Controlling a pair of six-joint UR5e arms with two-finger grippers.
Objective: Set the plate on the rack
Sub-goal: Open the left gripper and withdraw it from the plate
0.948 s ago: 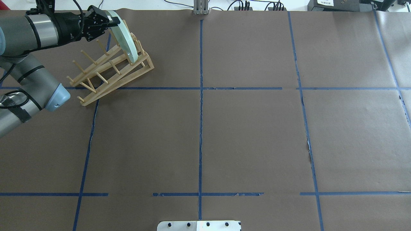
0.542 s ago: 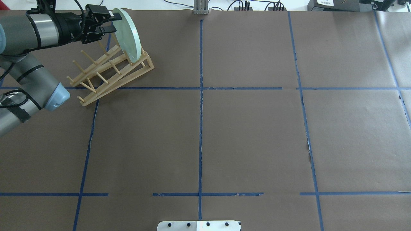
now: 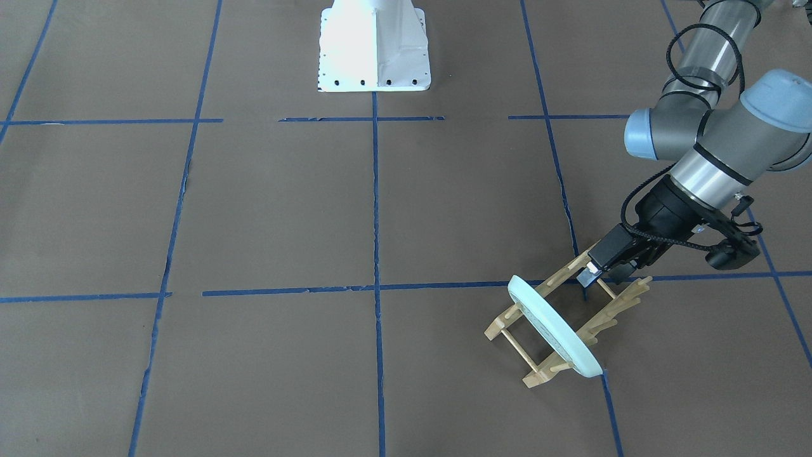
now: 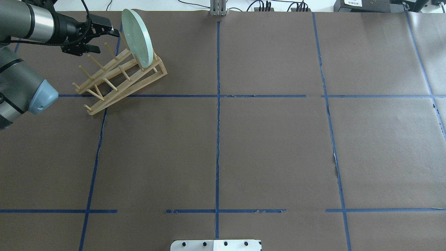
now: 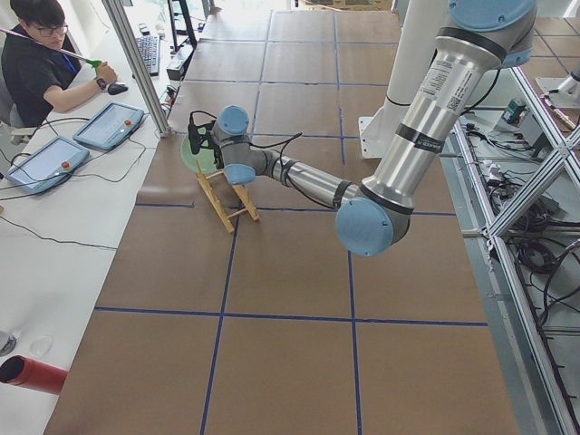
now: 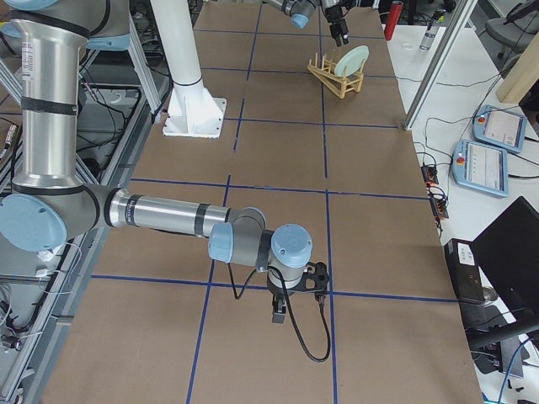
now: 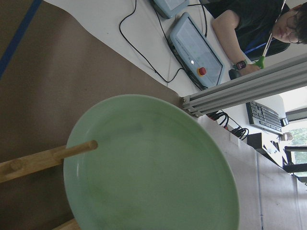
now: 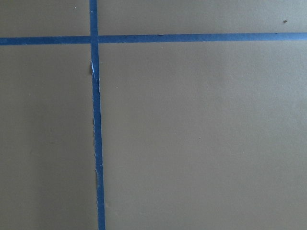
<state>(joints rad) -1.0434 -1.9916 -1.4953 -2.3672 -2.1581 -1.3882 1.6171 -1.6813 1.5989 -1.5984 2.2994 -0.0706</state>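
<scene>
The pale mint-green plate (image 4: 137,38) stands on edge between the pegs at the far end of the light-wood rack (image 4: 115,75). It also shows in the front view (image 3: 552,330) and fills the left wrist view (image 7: 153,167), with one rack peg (image 7: 76,146) in front of it. My left gripper (image 4: 108,38) is open and empty, a short way left of the plate and above the rack's pegs (image 3: 625,298). My right gripper (image 6: 278,318) hangs low over bare table far from the rack. I cannot tell whether it is open or shut.
The table is covered with brown paper and a grid of blue tape. The robot's white base plate (image 4: 216,245) is at the near edge. An operator (image 5: 41,59) sits with tablets (image 5: 109,125) beyond the far edge, close to the rack.
My left gripper let go of the plate's top rim and drew back to the left. The plate tipped further over and stays in the rack.
</scene>
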